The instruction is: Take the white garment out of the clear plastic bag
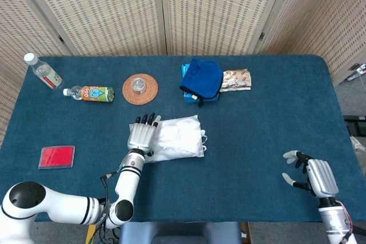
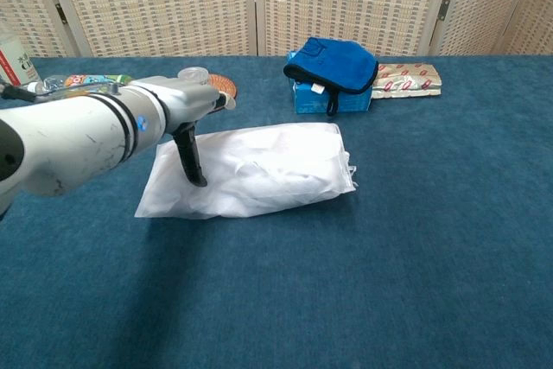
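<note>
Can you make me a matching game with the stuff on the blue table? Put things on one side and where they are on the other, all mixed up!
Things:
1. red card
2. blue cloth
3. white garment in its clear bag
4. round woven coaster

Places:
A. under the left hand, mid table
B. on top of a blue box at the back
C. near the table's left front edge
D. beside the lying drink bottle, at the back

Pairs: 1-C, 2-B, 3-A, 4-D
</note>
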Controlling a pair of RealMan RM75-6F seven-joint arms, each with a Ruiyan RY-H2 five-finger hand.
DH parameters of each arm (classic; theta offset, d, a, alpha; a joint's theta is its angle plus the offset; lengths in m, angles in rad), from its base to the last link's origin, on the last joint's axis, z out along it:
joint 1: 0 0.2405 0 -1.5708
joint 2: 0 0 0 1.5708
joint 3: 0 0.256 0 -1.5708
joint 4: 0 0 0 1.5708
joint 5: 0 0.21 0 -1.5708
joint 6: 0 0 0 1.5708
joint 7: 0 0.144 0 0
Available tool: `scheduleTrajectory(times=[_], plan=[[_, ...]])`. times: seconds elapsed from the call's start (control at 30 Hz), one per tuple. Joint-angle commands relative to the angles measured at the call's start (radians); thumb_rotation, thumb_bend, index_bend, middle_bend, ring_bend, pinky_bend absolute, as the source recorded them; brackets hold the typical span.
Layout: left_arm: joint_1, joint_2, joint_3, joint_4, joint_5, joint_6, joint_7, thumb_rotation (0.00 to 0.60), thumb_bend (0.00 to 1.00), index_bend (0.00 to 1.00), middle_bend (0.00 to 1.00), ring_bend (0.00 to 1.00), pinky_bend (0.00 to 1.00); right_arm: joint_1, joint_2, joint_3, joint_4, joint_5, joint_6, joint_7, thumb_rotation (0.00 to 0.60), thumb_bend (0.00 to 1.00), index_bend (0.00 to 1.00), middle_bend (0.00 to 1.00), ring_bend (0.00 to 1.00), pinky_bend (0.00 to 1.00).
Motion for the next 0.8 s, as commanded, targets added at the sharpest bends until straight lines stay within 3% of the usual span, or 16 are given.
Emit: scheduleTrajectory(times=[0.03, 0.2, 0.4, 0.8], plan=[[-0.002, 0.0, 0.011, 0.001, 0.028, 0.017, 0.011, 0.6, 0.0, 0.0, 0.0, 0.0, 0.09, 0.001, -0.001, 0.0, -0.001, 0.0, -0.001, 0.0, 0.6, 0.19, 0.41, 0.47, 0.51, 0.64], [-0.009, 0.005, -0.013, -0.028, 0.048, 0.004, -0.001, 0.6, 0.0, 0.0, 0.0, 0.0, 0.09, 0.003, 0.0, 0.001, -0.006, -0.001, -0.002, -0.005, 0.6, 0.19, 0.41, 0.47, 0.51, 0.64], [-0.048, 0.014, -0.063, -0.048, -0.01, -0.041, 0.029, 0.6, 0.0, 0.0, 0.0, 0.0, 0.09, 0.007, -0.001, -0.002, -0.01, 0.001, -0.012, -0.011, 0.6, 0.19, 0.42, 0.47, 0.51, 0.64], [-0.13, 0.021, -0.111, 0.019, -0.242, -0.125, 0.123, 0.6, 0.0, 0.0, 0.0, 0.0, 0.09, -0.002, -0.001, -0.003, 0.006, 0.004, -0.001, 0.009, 0.6, 0.19, 0.45, 0.47, 0.51, 0.64]])
